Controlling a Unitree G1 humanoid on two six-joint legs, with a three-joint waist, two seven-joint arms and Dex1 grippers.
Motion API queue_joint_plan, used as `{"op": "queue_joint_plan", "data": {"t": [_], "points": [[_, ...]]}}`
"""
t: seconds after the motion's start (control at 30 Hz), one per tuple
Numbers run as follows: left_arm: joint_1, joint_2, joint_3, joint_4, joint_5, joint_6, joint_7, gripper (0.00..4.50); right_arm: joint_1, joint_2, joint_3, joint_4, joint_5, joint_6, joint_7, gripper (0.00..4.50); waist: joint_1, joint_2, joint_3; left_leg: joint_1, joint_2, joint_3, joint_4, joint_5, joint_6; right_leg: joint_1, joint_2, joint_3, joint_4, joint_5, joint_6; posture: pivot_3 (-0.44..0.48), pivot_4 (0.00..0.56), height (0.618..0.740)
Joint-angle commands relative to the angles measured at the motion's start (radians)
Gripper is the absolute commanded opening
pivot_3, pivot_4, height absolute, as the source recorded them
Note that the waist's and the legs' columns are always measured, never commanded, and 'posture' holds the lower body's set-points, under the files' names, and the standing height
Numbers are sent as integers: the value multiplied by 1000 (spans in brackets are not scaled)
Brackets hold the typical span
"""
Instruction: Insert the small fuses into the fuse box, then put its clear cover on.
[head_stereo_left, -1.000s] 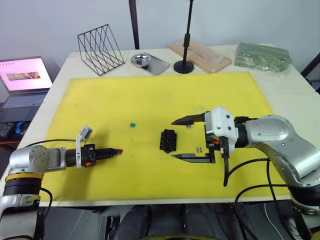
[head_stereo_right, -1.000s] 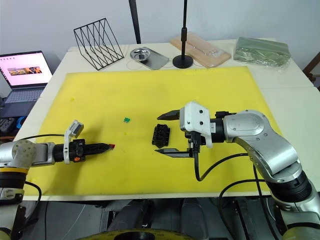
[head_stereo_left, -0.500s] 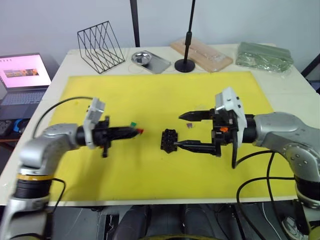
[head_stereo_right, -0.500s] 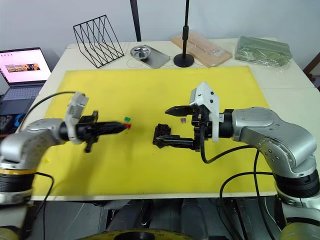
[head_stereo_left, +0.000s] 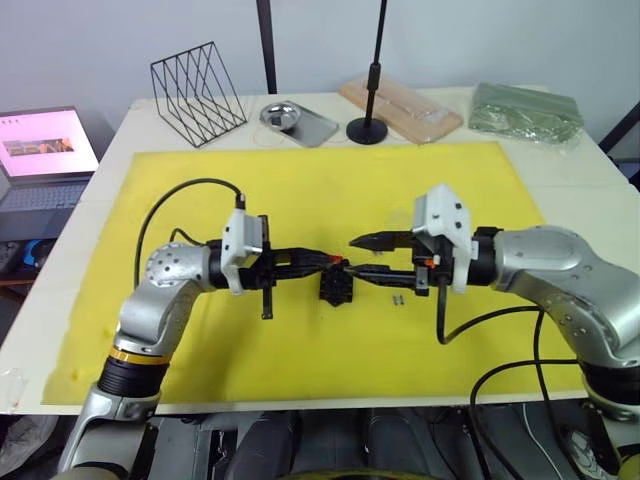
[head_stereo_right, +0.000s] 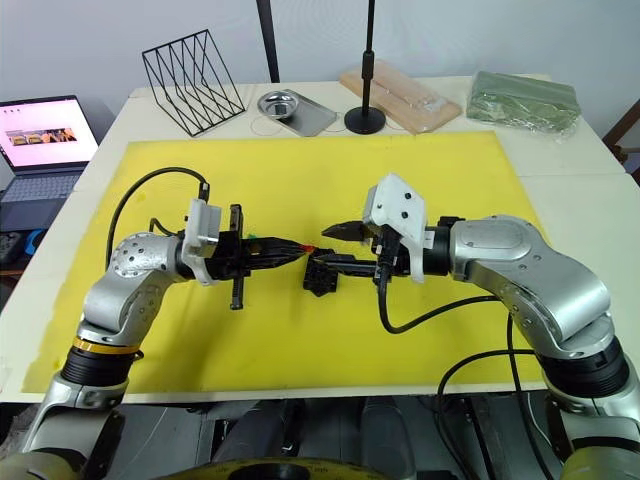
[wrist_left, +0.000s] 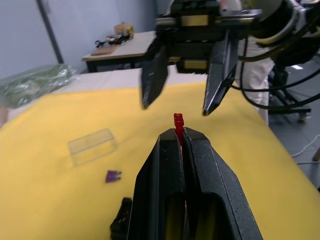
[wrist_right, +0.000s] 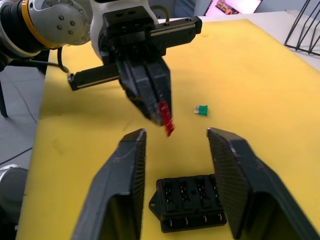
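Note:
The black fuse box (head_stereo_left: 336, 287) lies on the yellow mat (head_stereo_left: 200, 190) at its centre. My left gripper (head_stereo_left: 330, 260) is shut on a red fuse (wrist_left: 178, 121), held well above the box. My right gripper (head_stereo_left: 352, 256) faces it from the right, open, its fingertips just short of the red fuse (wrist_right: 169, 126). A green fuse (wrist_right: 201, 110) lies on the mat behind the left gripper. A purple fuse (wrist_left: 113, 175) and the clear cover (wrist_left: 92, 145) lie beyond the box. A greyish fuse (head_stereo_left: 397, 298) rests under the right gripper.
Along the table's far edge stand a black wire rack (head_stereo_left: 198, 85), a metal tray (head_stereo_left: 293, 120), a black stand with a round base (head_stereo_left: 367, 130), a wrapped wooden board (head_stereo_left: 400, 108) and a green bag (head_stereo_left: 525, 110). A laptop (head_stereo_left: 40, 150) sits off to the left.
My left arm has swung right with the red fuse, from the mat's left side to well above the fuse box. The right gripper has shifted a little left, its fingers now closer together.

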Motion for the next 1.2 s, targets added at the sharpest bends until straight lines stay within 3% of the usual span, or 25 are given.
{"op": "queue_joint_plan", "data": {"t": [0.03, 0.47, 0.57, 0.73, 0.9, 1.0, 1.2], "points": [[-21, 0, 0, 3, 3, -46, -17, 0, -5, 3, -12, -37, -1, -15, -3, 2062, 0, 0, 0, 0, 0, 0, 0, 0, 0, 0, 0, 0, 0, 0, 0, 0, 150, 740], [-39, -13, -10, 18, -2, -64, -26, 0, -4, 9, -24, -51, 43, 14, -16, 2062, 0, 0, 0, 0, 0, 0, 0, 0, 0, 0, 0, 0, 0, 0, 0, 0, 150, 740], [-35, -9, -23, 13, 1, -61, -32, 0, -15, 22, -27, -49, 68, 29, -26, 1531, 0, 0, 0, 0, 0, -1, 0, 0, 0, 0, 0, 0, 0, 0, 0, 0, 150, 740], [-24, -2, -33, 7, 4, -64, -33, 0, -26, 33, -41, -52, 110, 55, -39, 19, 0, 0, 0, 0, 0, -1, 0, 0, 0, 0, 0, 0, 0, 0, 0, 0, 150, 740], [-20, -1, -26, 3, -2, -46, -23, 0, -21, 5, -47, -50, 118, 62, -12, 19, 0, 0, 0, 0, 0, -1, 0, 0, 0, 0, 0, 0, 0, 0, 0, 0, 150, 740], [-13, 0, -22, 0, -2, -44, -18, 718, -25, -3, -45, -48, 122, 65, -5, 0, 0, 0, 0, 0, 0, -1, 0, 0, 0, 0, 0, 0, 0, 0, 0, 0, 150, 740], [32, 28, -9, -18, 2, -40, -4, 2885, -48, -13, -21, -57, 109, 87, -21, 0, -1, 0, 0, 0, 0, -1, 0, 0, 0, 0, 0, 0, 0, 0, 0, 0, 150, 740]]}}
